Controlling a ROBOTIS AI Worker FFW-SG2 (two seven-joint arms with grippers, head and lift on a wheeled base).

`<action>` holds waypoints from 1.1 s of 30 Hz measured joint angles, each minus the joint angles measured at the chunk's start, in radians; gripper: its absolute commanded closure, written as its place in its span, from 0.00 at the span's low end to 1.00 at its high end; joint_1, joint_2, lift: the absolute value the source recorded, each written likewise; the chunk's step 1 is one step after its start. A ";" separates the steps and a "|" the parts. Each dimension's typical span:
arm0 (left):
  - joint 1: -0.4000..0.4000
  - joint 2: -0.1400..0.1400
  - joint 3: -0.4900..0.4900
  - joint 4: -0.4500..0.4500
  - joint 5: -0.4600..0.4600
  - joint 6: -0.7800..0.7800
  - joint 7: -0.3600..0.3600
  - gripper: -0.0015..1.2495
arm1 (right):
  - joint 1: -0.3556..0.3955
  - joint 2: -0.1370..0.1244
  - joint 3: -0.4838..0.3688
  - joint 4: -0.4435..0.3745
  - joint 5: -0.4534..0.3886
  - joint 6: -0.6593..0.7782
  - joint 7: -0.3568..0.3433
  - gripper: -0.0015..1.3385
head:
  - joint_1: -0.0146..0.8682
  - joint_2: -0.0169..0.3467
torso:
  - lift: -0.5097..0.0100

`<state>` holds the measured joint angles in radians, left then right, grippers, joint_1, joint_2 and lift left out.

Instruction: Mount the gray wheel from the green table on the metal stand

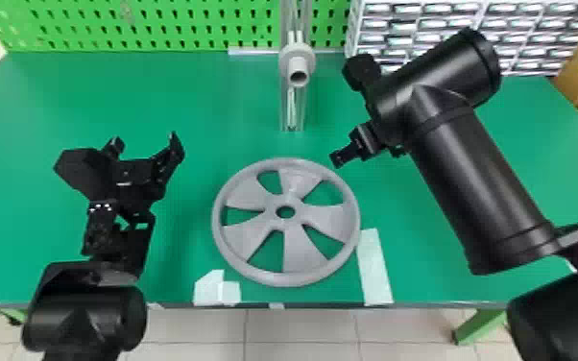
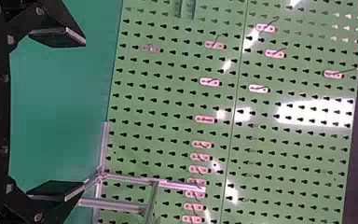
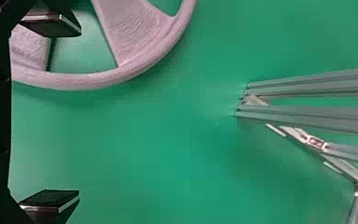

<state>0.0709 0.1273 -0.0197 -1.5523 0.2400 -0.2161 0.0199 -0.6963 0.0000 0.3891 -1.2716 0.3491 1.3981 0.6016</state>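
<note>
Green table [image 1: 182,96] | wheel [image 3: 88,81] cropped in right wrist view | left gripper [image 1: 145,139], right gripper [image 1: 342,115] wide

And here's the left gripper [image 1: 145,139], its black fingers [image 2: 58,38] spread wide apart, nothing between them but a view of the green table [image 2: 51,112]! Beyond stands the green pegboard [image 2: 168,103], row upon row of dark slots, small hooks [image 2: 205,119] scattered across it and several lined up close together, bright glare on the panel. And there, metal bars of the stand [image 2: 130,179] crossing in front of the board!
</note>
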 measured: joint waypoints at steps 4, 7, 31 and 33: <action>0.000 0.000 -0.001 0.000 -0.001 0.001 0.000 0.16 | -0.001 0.000 -0.011 0.020 0.002 -0.013 0.000 0.06 | 1.00 0.19 | 0.80; 0.000 0.000 -0.002 0.000 -0.001 0.001 0.000 0.16 | -0.001 0.000 -0.022 0.037 0.003 -0.027 0.000 0.06 | 1.00 0.19 | 0.80; -0.003 0.002 -0.003 -0.005 -0.002 0.003 0.000 0.16 | 0.031 0.000 -0.053 0.045 0.031 -0.089 0.000 0.06 | 1.00 0.19 | 0.80; -0.005 0.002 -0.004 -0.005 -0.002 0.003 0.000 0.16 | 0.030 0.000 -0.052 0.050 0.029 -0.096 0.000 0.06 | 1.00 0.19 | 0.80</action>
<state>0.0662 0.1289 -0.0234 -1.5570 0.2379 -0.2129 0.0199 -0.6658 0.0000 0.3369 -1.2219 0.3777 1.3024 0.6013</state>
